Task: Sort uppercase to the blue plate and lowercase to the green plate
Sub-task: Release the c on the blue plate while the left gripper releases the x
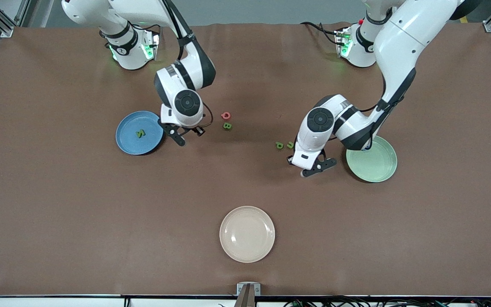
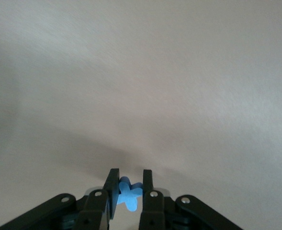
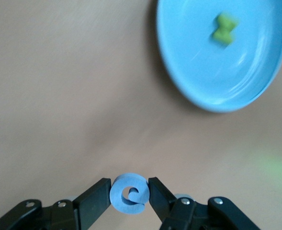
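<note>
Brown matting covers the table [image 1: 58, 204]. Over it, just beside the blue plate [image 1: 126, 140] toward the left arm's end, hangs the right gripper [image 1: 188, 137]; its wrist view shows the fingers [image 3: 95, 199] pinching a blue letter [image 3: 129, 192]. On the blue plate lies a green N [image 1: 140, 134]. Red Q [image 1: 226, 115] and green B [image 1: 227, 125] sit close together on the bare table between the two arms, the B nearer the front camera.

Beside the green plate [image 1: 377, 168], toward the right arm's end, the left gripper [image 1: 317, 167] is low over the table, its fingers [image 2: 111, 189] pressed onto a blue x [image 2: 129, 194]. Whether the x is off the surface cannot be told. Two small green letters, a p [image 1: 279, 145] and a u [image 1: 290, 145], lie side by side just beside that gripper's wrist.

Nearest the front camera, well apart from everything else, rests a cream plate [image 1: 228, 238].
</note>
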